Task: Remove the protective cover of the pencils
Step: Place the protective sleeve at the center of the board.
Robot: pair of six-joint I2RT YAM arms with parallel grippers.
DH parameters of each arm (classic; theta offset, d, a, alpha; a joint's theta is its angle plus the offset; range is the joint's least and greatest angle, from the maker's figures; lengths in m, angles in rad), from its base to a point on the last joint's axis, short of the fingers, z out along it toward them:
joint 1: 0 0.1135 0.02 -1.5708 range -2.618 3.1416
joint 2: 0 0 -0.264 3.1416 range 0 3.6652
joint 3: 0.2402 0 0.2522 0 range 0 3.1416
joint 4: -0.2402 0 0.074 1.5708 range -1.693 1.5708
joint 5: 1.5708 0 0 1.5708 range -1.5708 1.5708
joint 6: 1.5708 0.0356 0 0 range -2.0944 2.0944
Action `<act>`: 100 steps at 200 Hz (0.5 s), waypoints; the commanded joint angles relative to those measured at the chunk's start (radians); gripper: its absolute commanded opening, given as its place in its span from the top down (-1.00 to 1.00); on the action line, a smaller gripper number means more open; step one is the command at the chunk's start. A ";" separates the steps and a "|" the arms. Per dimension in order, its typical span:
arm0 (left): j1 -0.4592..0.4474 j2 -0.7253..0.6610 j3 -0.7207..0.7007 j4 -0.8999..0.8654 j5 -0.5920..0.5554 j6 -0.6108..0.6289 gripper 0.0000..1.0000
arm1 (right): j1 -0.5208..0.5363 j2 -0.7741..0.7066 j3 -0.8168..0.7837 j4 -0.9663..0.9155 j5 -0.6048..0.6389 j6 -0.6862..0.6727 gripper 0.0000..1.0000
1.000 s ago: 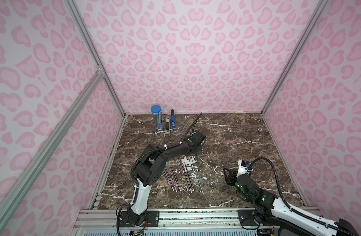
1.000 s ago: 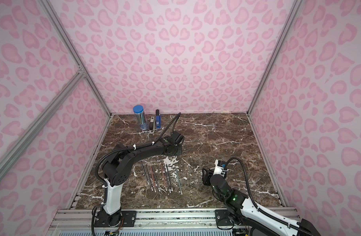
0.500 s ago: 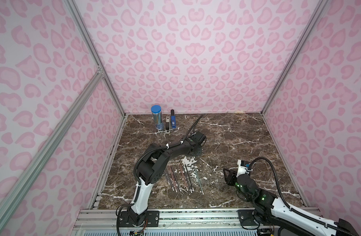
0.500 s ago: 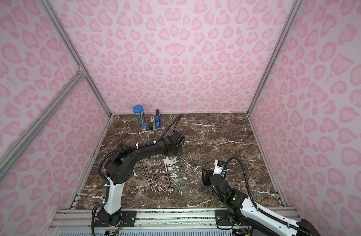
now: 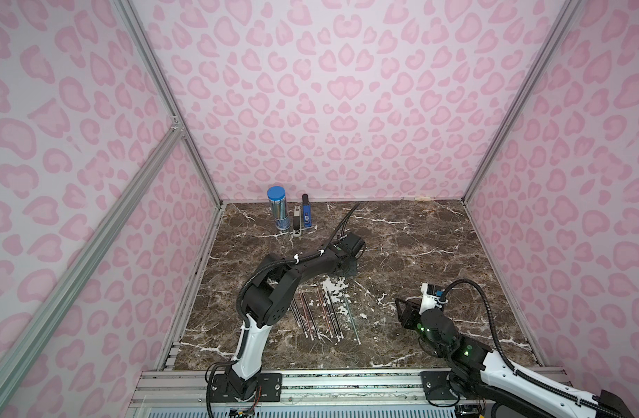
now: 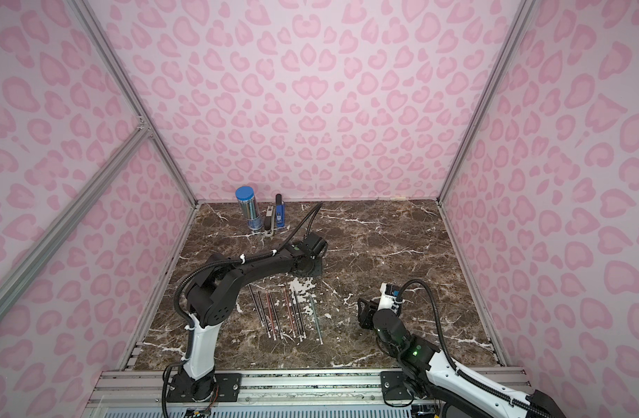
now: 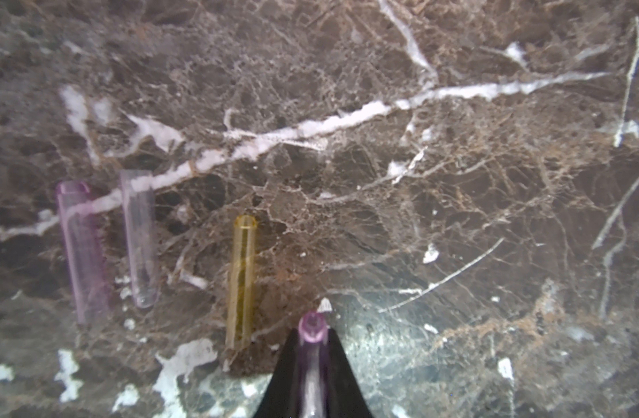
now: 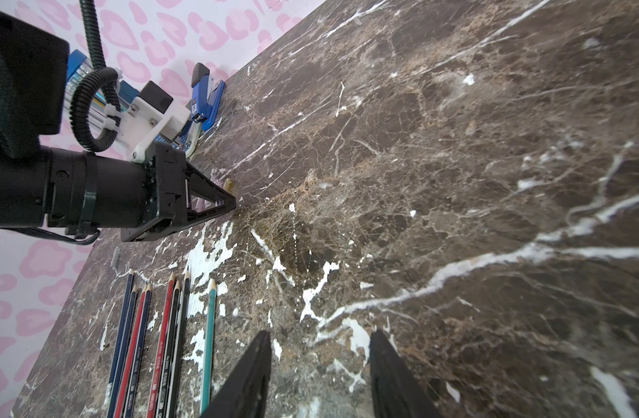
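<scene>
Thin wooden pencils [image 8: 166, 336], dark blue, red, black and teal: one loose row, side by side on the brown marble tabletop [image 5: 419, 235], left of centre near the front edge, bare sharpened points toward the back wall. Beyond those points, left gripper [image 7: 312, 343], low over the table, clamped on a purple translucent cap [image 7: 312, 324]. Lying loose near it: pink translucent cap [image 7: 81, 249], clear cap [image 7: 139, 239], yellow cap [image 7: 242, 278]. Right gripper [image 8: 321, 334]: partly open, empty, right of the row. At the back wall: clear blue-lidded tube [image 5: 279, 213], blue stapler [image 5: 306, 216].
</scene>
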 commanded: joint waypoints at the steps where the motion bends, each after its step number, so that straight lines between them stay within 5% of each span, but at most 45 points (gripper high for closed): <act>1: 0.000 -0.010 0.008 0.003 0.004 0.006 0.67 | -0.002 -0.003 -0.009 0.002 0.003 -0.010 0.07; 100: 0.000 -0.014 0.009 0.007 0.008 0.005 0.64 | -0.007 -0.046 -0.017 -0.018 0.002 -0.015 0.04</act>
